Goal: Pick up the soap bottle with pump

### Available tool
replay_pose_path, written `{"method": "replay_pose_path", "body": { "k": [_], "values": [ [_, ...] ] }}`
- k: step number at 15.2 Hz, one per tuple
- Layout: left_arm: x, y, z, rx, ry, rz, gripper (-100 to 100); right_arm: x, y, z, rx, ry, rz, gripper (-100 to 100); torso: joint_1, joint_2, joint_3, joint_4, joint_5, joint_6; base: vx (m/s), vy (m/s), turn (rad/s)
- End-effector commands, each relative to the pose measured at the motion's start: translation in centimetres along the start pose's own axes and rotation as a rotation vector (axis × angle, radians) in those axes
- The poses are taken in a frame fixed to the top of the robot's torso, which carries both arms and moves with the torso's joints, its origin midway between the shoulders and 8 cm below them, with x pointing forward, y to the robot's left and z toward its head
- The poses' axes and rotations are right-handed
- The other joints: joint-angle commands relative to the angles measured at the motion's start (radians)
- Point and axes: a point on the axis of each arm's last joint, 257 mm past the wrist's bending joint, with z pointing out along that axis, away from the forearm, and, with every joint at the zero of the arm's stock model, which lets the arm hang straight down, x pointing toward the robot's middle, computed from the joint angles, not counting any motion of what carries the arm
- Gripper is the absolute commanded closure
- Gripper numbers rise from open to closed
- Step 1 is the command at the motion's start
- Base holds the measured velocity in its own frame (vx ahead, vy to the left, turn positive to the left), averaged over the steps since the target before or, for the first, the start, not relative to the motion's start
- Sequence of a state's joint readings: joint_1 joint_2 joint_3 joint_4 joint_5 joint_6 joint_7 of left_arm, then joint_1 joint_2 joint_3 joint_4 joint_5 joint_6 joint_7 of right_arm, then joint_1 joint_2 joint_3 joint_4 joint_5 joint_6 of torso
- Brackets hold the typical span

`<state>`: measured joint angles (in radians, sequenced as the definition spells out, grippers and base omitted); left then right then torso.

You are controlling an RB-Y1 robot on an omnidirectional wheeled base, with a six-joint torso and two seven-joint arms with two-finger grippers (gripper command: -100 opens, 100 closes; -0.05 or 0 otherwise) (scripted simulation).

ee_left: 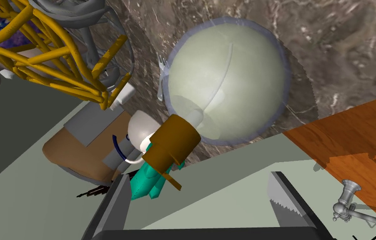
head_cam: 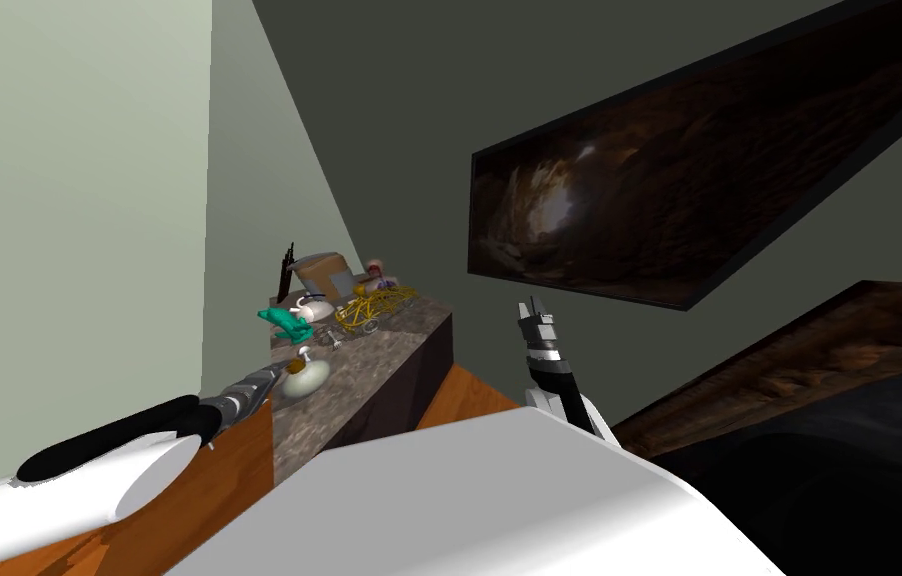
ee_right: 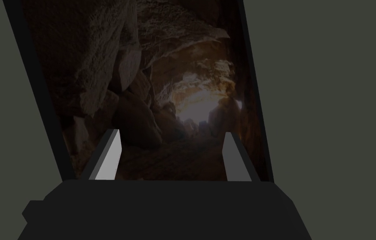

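Forearm stretched low along the stone counter [head_cam: 379, 350], the left gripper [ee_left: 198, 177] hovers just short of the soap bottle [ee_left: 224, 83], fingers spread wide, the brown pump cap [ee_left: 172, 141] facing the gap. The right gripper [ee_right: 172, 133], well to the bottle's right, is raised, fingers apart. Behind the bottle, one yellow wire basket [head_cam: 369, 308] holds what may be grey hardware; one teal object [head_cam: 284, 322] lies nearer.

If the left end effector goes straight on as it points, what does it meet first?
Probably the brown pump cap of the soap bottle, just ahead of the open left end effector; the gap is hard to judge.
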<state>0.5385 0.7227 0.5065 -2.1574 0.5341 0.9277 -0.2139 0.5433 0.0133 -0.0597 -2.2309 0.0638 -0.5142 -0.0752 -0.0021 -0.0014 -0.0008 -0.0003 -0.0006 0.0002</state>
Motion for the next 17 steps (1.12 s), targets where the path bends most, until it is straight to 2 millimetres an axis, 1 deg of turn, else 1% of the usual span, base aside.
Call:
{"method": "replay_pose_path", "body": {
  "k": [1, 2, 3, 5, 6, 7, 8, 9, 11, 12, 13, 14, 15, 17],
  "values": [
    [-0.4, 0.9, -0.2, -0.045, 0.006, 0.004, -100, 0.0, 0.0, 0.0, 0.0, 0.0, 0.0, 0, 0.0, 0.0, 0.0, 0.0, 0.0, 0.0, 0.043, -0.026, -0.093],
    [-0.4, 1.1, -0.2, -0.051, 0.007, 0.004, -100, 0.0, 0.0, 0.0, 0.0, 0.0, 0.0, 0, 0.0, 0.0, 0.0, 0.0, 0.0, 0.0, 0.033, -0.019, -0.034],
    [-1.2, 1.5, -0.5, -0.077, 0.007, 0.01, -100, 0.0, 0.0, 0.0, 0.0, 0.0, 0.0, 0, 0.0, 0.0, 0.0, 0.0, 0.0, 0.0, 0.045, -0.028, -0.075],
    [-1.0, 2.1, -0.5, -0.102, 0.012, 0.01, -100, 0.0, 0.0, 0.0, 0.0, 0.0, 0.0, 0, 0.0, -0.001, -0.001, 0.0, 0.0, 0.0, 0.046, -0.026, -0.058],
    [-1.7, 2.5, -0.8, -0.132, 0.014, 0.015, -100, 0.0, 0.0, 0.0, 0.0, 0.0, 0.0, 0, 0.0, -0.001, 0.0, 0.0, 0.0, 0.0, 0.039, -0.027, -0.069],
    [-1.6, 3.0, -0.9, -0.149, 0.018, 0.015, -100, 0.0, 0.0, 0.0, 0.0, 0.0, 0.0, 0, 0.0, -0.001, 0.0, 0.0, 0.0, 0.0, 0.045, -0.03, -0.089],
    [-1.6, 3.0, -0.9, -0.151, 0.018, 0.015, -100, 0.0, 0.0, 0.0, 0.0, 0.0, 0.0, 0, 0.0, -0.001, 0.0, 0.0, 0.0, 0.0, 0.034, -0.018, -0.039],
    [-2.3, 3.4, -1.2, -0.177, 0.019, 0.02, -100, 0.0, 0.0, 0.0, 0.0, 0.0, 0.0, 0, 0.0, 0.0, 0.0, 0.0, 0.0, 0.0, 0.04, -0.018, -0.069],
    [-2.2, 3.9, -1.3, -0.197, 0.023, 0.019, -100, 0.0, 0.0, 0.0, 0.0, 0.0, 0.0, 0, 0.0, -0.001, 0.0, 0.0, 0.0, 0.0, 0.042, -0.018, -0.048],
    [-2.8, 4.3, -1.7, -0.224, 0.025, 0.024, -100, 0.0, 0.0, 0.0, 0.0, 0.0, 0.0, 0, 0.0, -0.001, 0.0, 0.0, 0.0, 0.0, 0.037, -0.018, -0.074],
    [-2.7, 4.7, -1.8, -0.241, 0.029, 0.024, -100, 0.0, 0.0, 0.0, 0.0, 0.0, 0.0, 0, 0.0, 0.0, 0.0, 0.0, 0.0, 0.0, 0.039, -0.018, -0.075],
    [-2.7, 4.7, -1.8, -0.241, 0.029, 0.024, -100, 0.0, 0.0, 0.0, 0.0, 0.0, 0.0, 0, 0.0, 0.0, 0.0, 0.0, 0.0, 0.0, 0.029, -0.011, -0.024],
    [-3.2, 5.1, -2.3, -0.269, 0.031, 0.027, -100, 0.0, 0.0, 0.0, 0.0, 0.0, 0.0, 0, 0.001, 0.0, 0.0, 0.0, 0.0, 0.0, 0.037, -0.013, -0.066],
    [-3.2, 5.4, -2.4, -0.283, 0.034, 0.027, -100, 0.0, 0.0, 0.0, 0.0, 0.0, 0.0, 0, 0.001, 0.0, 0.0, 0.0, 0.0, 0.0, 0.04, -0.01, -0.043]
  ]
}}
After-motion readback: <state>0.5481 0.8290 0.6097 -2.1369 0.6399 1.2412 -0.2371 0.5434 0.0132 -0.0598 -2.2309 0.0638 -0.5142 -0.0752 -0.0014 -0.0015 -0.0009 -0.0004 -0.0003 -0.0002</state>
